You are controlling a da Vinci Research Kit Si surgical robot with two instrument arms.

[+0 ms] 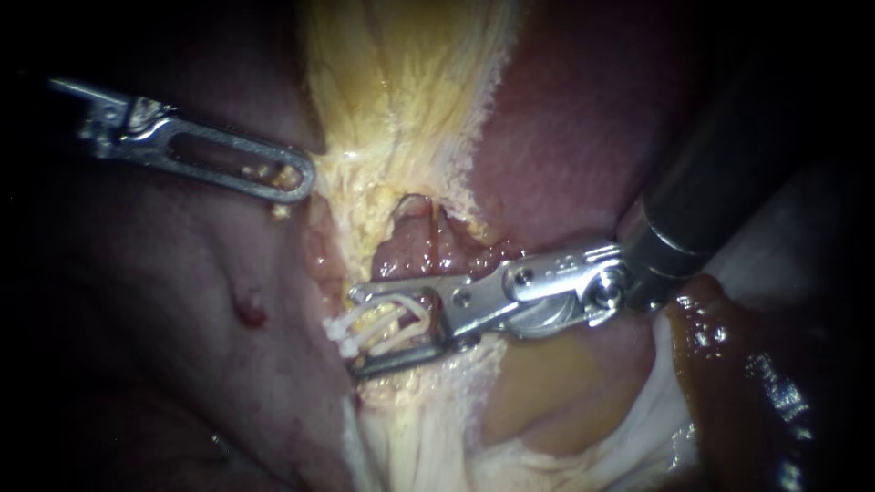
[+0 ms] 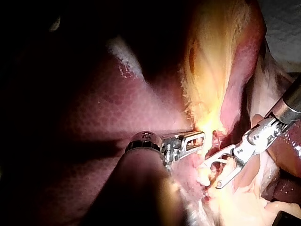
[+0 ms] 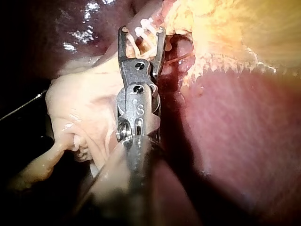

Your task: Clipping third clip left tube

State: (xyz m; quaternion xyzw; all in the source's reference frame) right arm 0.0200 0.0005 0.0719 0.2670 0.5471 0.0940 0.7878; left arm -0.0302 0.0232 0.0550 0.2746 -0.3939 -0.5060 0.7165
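Note:
My right instrument (image 1: 355, 333) comes in from the upper right, and its jaws stand open around a pale tube (image 1: 406, 321). White clips (image 1: 369, 330) lie across that tube inside the gap. The right wrist view shows the same open jaws (image 3: 141, 32) with the white clips (image 3: 145, 34) between them. My left instrument (image 1: 305, 179) reaches in from the left, with its slotted jaws shut on the edge of the yellow fatty tissue (image 1: 401, 109). The left wrist view shows both: my left instrument (image 2: 202, 139) at that tissue's edge, and my right instrument (image 2: 212, 175) just beyond it.
Dark red liver (image 1: 565, 137) lies on both sides of the yellow tissue, with a small red spot (image 1: 251, 310) on its left part. A thin reddish tube (image 1: 439, 239) runs just above the right instrument's jaws. Glistening brown tissue (image 1: 729, 364) and white cloth (image 1: 802, 210) lie at the right.

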